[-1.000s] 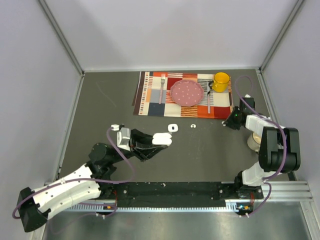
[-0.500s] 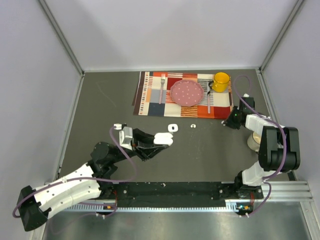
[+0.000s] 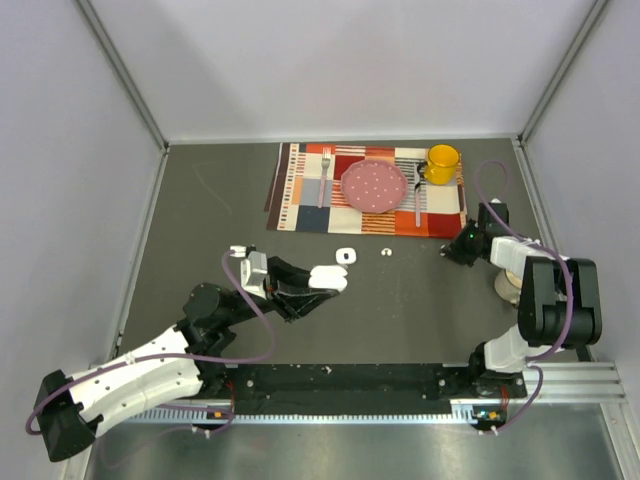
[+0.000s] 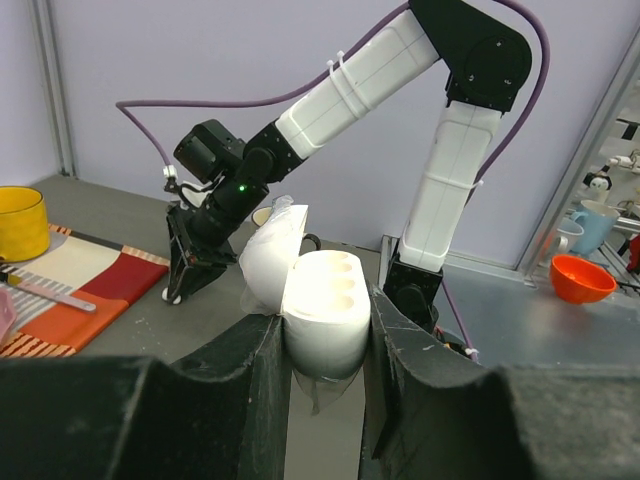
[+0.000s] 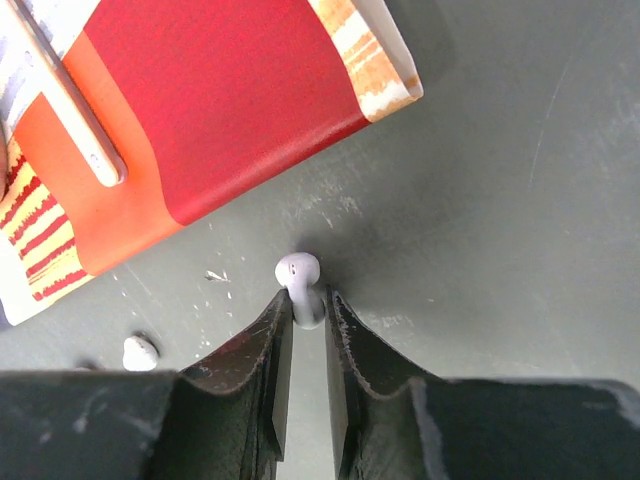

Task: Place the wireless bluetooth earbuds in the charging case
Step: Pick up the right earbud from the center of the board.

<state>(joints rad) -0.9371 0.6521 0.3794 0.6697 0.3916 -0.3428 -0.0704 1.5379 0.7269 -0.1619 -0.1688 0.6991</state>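
Now, right claw (image 5: 304, 318): part open around the stem of one earbud (image 5: 298, 270), low at the desk (image 5: 500, 200) beside the placemat (image 5: 230, 100) corner, having edged slightly inward this past second. Left claw (image 4: 325, 332): grasping the charging case (image 4: 322, 295), lid open, well apart; case already lifted, insertion outstanding

Earbud (image 5: 298, 271) by placemat (image 5: 230, 110) corner, apparently on table (image 5: 500, 200)

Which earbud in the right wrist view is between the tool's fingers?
The stemmed earbud by the placemat corner, its stem inside the right tool; the other bud lies apart, lower-left.
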